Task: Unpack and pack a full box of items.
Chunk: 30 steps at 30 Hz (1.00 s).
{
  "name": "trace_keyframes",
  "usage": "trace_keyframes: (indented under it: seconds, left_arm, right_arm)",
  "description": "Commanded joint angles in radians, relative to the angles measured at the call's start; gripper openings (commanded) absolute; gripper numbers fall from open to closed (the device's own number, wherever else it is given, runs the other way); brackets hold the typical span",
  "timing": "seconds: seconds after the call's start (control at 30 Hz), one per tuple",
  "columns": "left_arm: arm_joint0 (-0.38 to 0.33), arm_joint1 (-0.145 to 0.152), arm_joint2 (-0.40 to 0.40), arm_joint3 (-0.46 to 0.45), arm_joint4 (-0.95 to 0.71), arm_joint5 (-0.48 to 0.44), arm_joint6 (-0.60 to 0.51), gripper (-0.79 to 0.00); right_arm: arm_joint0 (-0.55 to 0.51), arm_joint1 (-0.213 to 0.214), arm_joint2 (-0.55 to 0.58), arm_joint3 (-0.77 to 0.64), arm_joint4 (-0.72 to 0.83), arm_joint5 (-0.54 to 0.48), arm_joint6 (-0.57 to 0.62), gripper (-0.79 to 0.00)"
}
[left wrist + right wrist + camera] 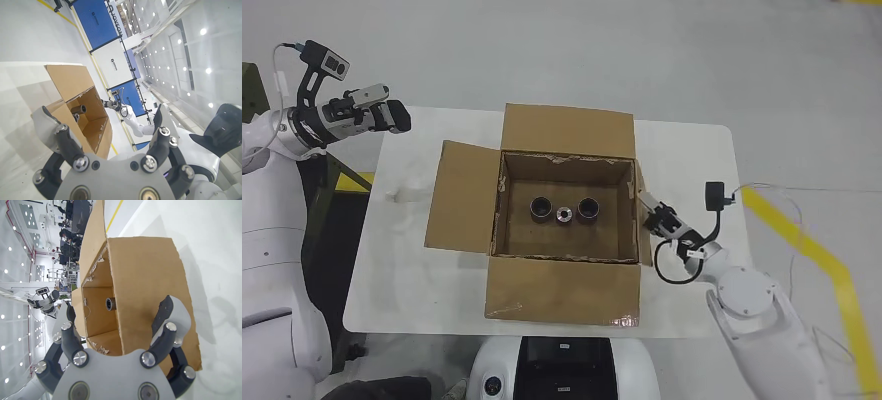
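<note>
An open cardboard box [567, 128] stands mid-table with all flaps folded out. On its floor lie two dark cylinders [541, 208] [588, 207] with a small silver part [564, 214] between them. My right gripper [650, 213] is at the box's right side, open; in its wrist view the right gripper [118, 309] is still outside the box wall [143, 275], with neither finger inside, and a cylinder [109, 304] lies beyond. My left gripper [394, 115] hangs open and empty over the table's far left corner. From the left gripper [103, 115], the box [70, 79] and its cylinders [79, 109] lie some way off.
The white table [692, 150] has bare surface left and right of the box. The folded-out flaps reach close to the near and far table edges. A yellow line [802, 230] runs on the floor to the right.
</note>
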<state>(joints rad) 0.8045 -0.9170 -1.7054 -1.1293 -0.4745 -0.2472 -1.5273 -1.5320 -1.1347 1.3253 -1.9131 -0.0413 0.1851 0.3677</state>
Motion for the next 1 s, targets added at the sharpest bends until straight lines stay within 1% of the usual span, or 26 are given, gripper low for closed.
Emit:
trace_keyframes:
  seconds: [0.0, 0.17, 0.4, 0.6, 0.73, 0.83, 0.9, 0.97]
  left_arm:
    - [0.000, 0.000, 0.000, 0.000, 0.000, 0.000, 0.000, 0.000]
    - [0.000, 0.000, 0.000, 0.000, 0.000, 0.000, 0.000, 0.000]
    - [0.000, 0.000, 0.000, 0.000, 0.000, 0.000, 0.000, 0.000]
    - [0.000, 0.000, 0.000, 0.000, 0.000, 0.000, 0.000, 0.000]
    - [0.000, 0.000, 0.000, 0.000, 0.000, 0.000, 0.000, 0.000]
    - [0.000, 0.000, 0.000, 0.000, 0.000, 0.000, 0.000, 0.000]
    - [0.000, 0.000, 0.000, 0.000, 0.000, 0.000, 0.000, 0.000]
    - [0.000, 0.000, 0.000, 0.000, 0.000, 0.000, 0.000, 0.000]
  right_arm:
    - [0.007, 0.001, 0.006, -0.020, -0.027, 0.018, 0.001, 0.000]
    - [0.044, 0.004, 0.002, -0.077, -0.104, 0.065, 0.023, 0.000]
    - [0.159, 0.001, -0.044, -0.112, -0.138, 0.080, 0.134, 0.000]
    - [0.275, -0.009, -0.123, -0.071, -0.126, 0.080, 0.231, 0.000]
    - [0.340, -0.013, -0.177, -0.035, -0.149, 0.075, 0.309, 0.000]
    - [0.385, -0.012, -0.223, 0.001, -0.209, 0.054, 0.391, 0.000]
    - [0.417, -0.014, -0.256, 0.033, -0.221, 0.027, 0.455, 0.000]
    - [0.448, -0.017, -0.287, 0.064, -0.248, 0.010, 0.492, 0.000]
